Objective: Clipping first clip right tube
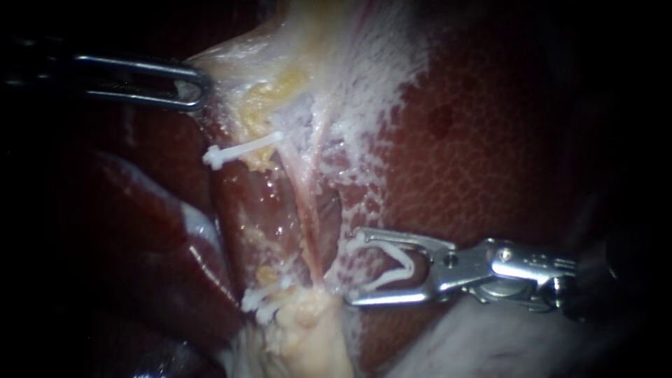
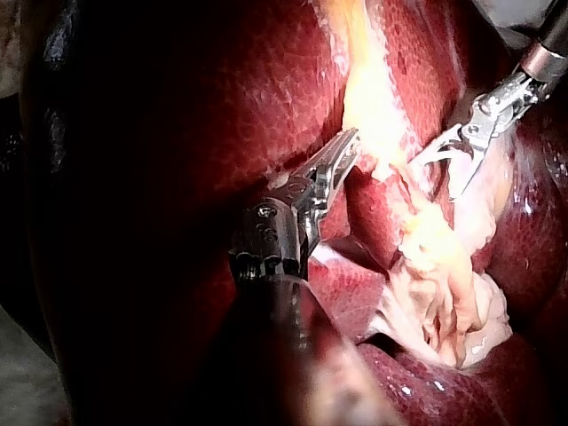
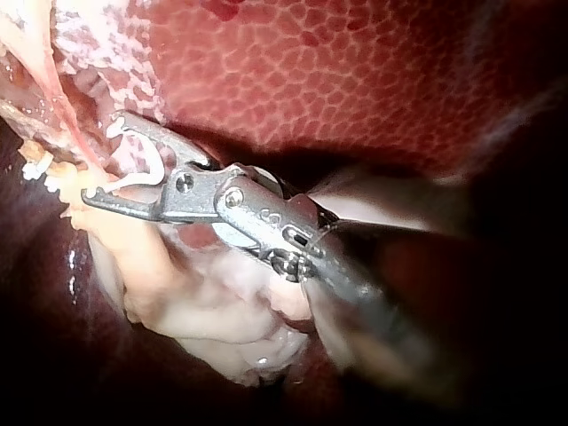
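Just short of right tube (image 1: 309, 224) | right instrument (image 1: 350, 269), spread, grips open clip (image 1: 407, 264) | left instrument (image 1: 196, 87) clamped on tissue (image 1: 231, 70)

The right tube (image 1: 308, 210) runs down the liver's (image 1: 490, 161) middle. Just right of its lower end sits the right instrument (image 1: 352, 268) (a loaded clip (image 1: 404, 264) between its jaws). To the tube's left is a set clip (image 1: 238, 152), then the left instrument (image 1: 199, 87) gripping tissue (image 1: 231, 70).

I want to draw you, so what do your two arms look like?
My left instrument is thin, shiny silver metal. Its tip is a long narrow loop with a slot, and its shaft is dark. My right instrument is silver too, with a wider forked tip, small round pins at its hinge and a dark shaft. No cables show.
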Tool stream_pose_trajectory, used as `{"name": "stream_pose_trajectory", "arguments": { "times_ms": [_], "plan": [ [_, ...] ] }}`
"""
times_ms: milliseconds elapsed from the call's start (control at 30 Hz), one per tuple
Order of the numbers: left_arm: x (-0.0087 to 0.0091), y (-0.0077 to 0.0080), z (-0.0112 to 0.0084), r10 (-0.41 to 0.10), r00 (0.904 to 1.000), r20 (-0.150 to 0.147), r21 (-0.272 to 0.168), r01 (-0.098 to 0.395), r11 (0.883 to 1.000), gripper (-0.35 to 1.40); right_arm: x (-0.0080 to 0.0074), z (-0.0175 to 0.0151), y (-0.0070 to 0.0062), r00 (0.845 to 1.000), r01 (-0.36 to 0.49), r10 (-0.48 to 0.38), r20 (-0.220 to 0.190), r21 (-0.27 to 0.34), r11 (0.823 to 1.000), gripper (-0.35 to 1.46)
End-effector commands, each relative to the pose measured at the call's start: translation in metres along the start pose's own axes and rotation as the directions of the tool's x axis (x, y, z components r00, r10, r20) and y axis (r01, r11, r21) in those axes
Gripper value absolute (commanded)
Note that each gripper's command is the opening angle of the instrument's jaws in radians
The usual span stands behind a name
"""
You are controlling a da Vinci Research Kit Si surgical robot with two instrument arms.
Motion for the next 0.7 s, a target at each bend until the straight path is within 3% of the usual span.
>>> {"name": "stream_pose_trajectory", "arguments": {
  "times_ms": [33,467,700],
  "plan": [
    [0.0000,-0.0002,0.0000,0.001,1.0000,0.001,-0.004,-0.001,1.000,-0.35,0.0000,0.0003,0.0001,1.000,-0.006,0.006,0.001,-0.001,1.000,0.60],
    [-0.0001,-0.0005,-0.0001,0.000,1.0000,0.002,-0.006,0.000,1.000,-0.35,0.0008,0.0029,-0.0002,1.000,-0.016,0.016,0.007,0.019,1.000,0.60],
    [-0.0001,-0.0005,0.0000,0.000,1.0000,0.002,-0.006,0.000,1.000,-0.35,0.0013,0.0036,-0.0015,0.999,-0.029,0.028,0.018,0.059,0.998,0.60]
  ]
}}
